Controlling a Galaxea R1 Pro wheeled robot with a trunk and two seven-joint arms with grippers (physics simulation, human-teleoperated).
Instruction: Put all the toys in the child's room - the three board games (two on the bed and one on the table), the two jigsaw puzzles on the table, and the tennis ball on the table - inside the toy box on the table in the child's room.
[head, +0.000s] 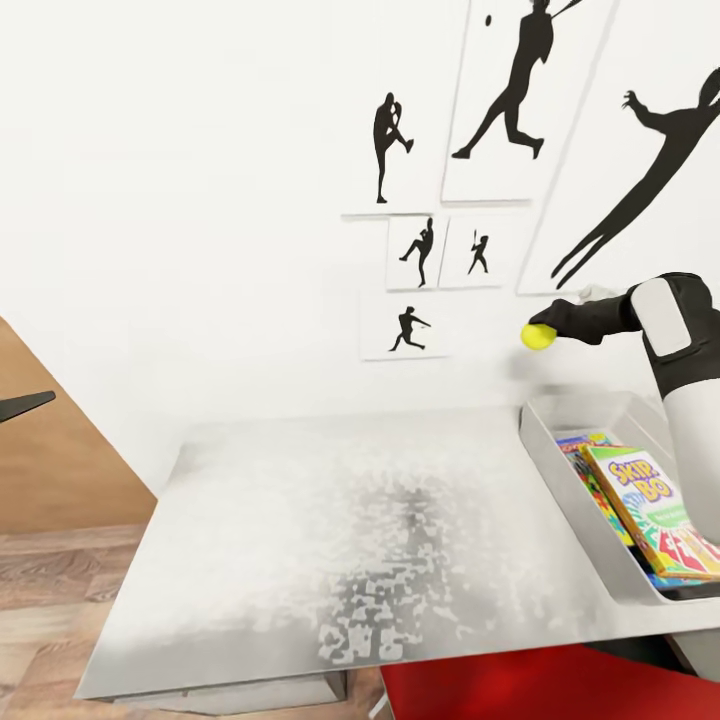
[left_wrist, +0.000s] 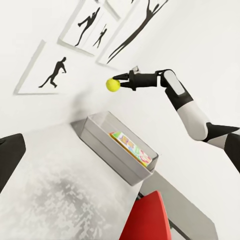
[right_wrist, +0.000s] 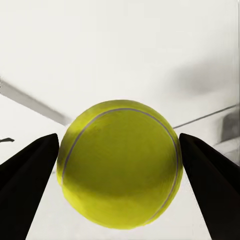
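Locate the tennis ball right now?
Head view, right side: the tennis ball is held in the right claw, in the air near the toy box's far end.

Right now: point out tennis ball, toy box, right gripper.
tennis ball (head: 538, 336), head view, centre of ball.
toy box (head: 572, 498), head view, near side wall.
right gripper (left_wrist: 118, 81), left wrist view, between fingertips at ball.

I hold the yellow-green tennis ball (head: 538, 336) in my right gripper (head: 545, 330), above the grey toy box (head: 560, 470) holding board games (head: 655, 510).
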